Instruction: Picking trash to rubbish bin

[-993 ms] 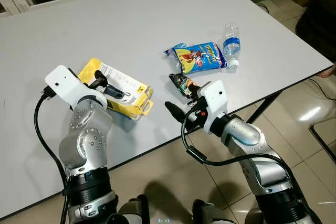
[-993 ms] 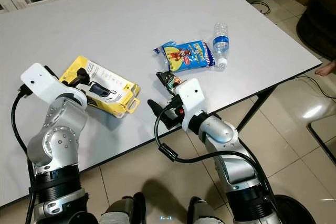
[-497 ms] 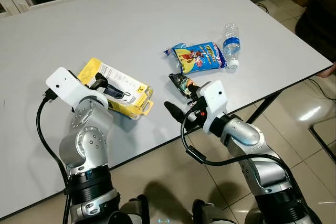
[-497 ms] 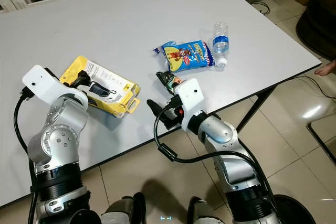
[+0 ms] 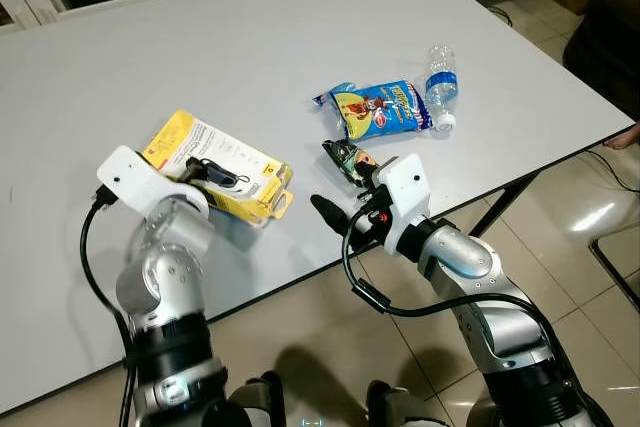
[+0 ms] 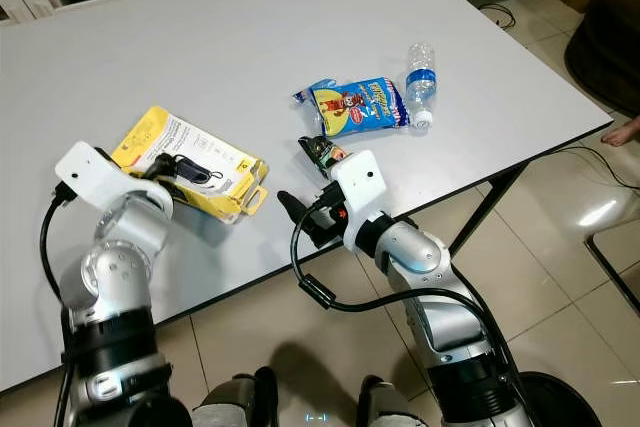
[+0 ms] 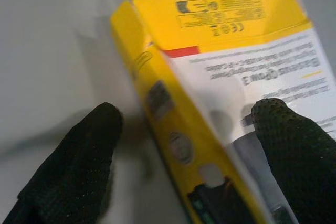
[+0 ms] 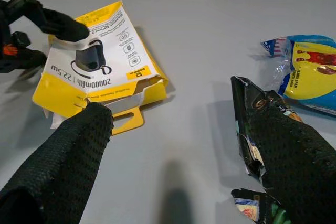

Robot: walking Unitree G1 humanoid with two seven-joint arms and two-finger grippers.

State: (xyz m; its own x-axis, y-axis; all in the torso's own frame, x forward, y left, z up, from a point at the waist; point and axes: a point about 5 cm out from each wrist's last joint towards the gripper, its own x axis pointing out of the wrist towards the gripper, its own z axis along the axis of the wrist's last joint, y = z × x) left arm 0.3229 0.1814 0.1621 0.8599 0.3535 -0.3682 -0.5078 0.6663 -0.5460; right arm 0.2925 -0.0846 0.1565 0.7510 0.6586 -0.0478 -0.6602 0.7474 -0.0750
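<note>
Nearest the robot, at the front edge of the white table (image 5: 250, 37), the right gripper (image 5: 345, 199) hangs with its fingers spread wide, one fingertip (image 8: 273, 116) against the crumpled dark wrapper (image 5: 345, 159), nothing grasped. Left of that wrapper, the left gripper (image 7: 184, 129) is spread over the yellow power-bank box (image 5: 225, 165), one finger (image 7: 286, 129) over its printed face and the other (image 7: 89, 145) beside it on the table, not clenched. Beyond the wrapper lies the blue snack bag (image 5: 383, 109), and just right of the bag rests a clear water bottle (image 5: 440, 85) on its side.
</note>
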